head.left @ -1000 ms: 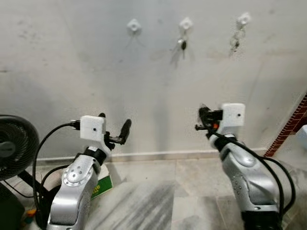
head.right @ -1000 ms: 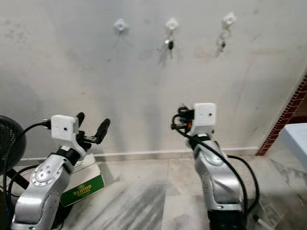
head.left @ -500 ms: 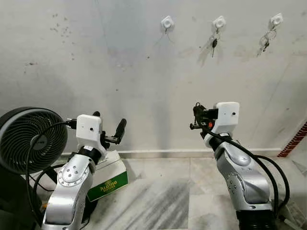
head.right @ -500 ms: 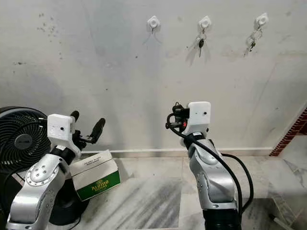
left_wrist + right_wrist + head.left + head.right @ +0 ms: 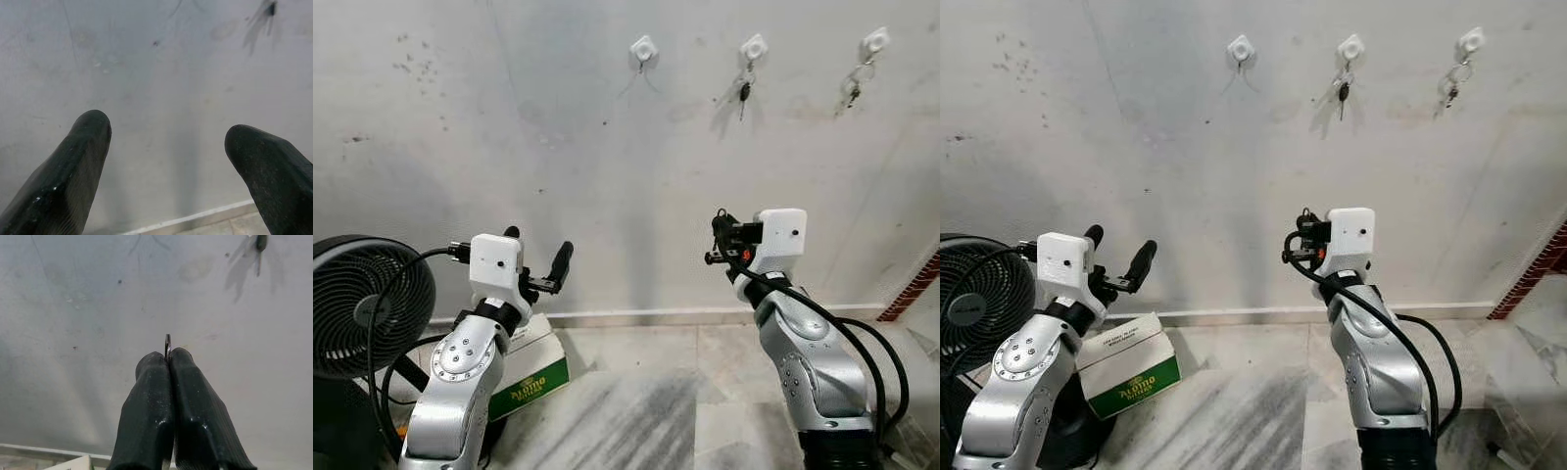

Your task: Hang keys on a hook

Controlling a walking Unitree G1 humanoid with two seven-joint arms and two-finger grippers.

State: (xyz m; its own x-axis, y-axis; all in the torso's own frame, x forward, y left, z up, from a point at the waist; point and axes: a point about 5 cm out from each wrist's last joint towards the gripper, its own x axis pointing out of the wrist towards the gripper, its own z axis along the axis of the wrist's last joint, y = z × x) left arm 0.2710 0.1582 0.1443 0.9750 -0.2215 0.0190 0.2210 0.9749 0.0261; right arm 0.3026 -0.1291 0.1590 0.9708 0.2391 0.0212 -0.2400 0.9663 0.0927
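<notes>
Three white hooks sit high on the grey wall. The left hook [image 5: 644,46] is bare, the middle hook [image 5: 754,46] carries a dark key [image 5: 744,91], and the right hook [image 5: 874,40] carries a small bunch of keys [image 5: 853,90]. My right gripper [image 5: 168,355] is raised at chest height, well below the hooks and pointing at the wall. It is shut on a thin metal key ring [image 5: 167,343] that pokes out between its fingertips. My left gripper [image 5: 539,249] is held up on the left, open and with nothing in it.
A black fan [image 5: 360,304] stands on the floor at the left. A white and green cardboard box [image 5: 532,368] lies beside it against the wall. A red brick edge [image 5: 913,286] shows at the far right. Grey marble floor [image 5: 646,411] lies below.
The whole picture has shifted, so the camera moved: the hooks and the fan now sit further left than half a second ago. Both arms keep the same pose.
</notes>
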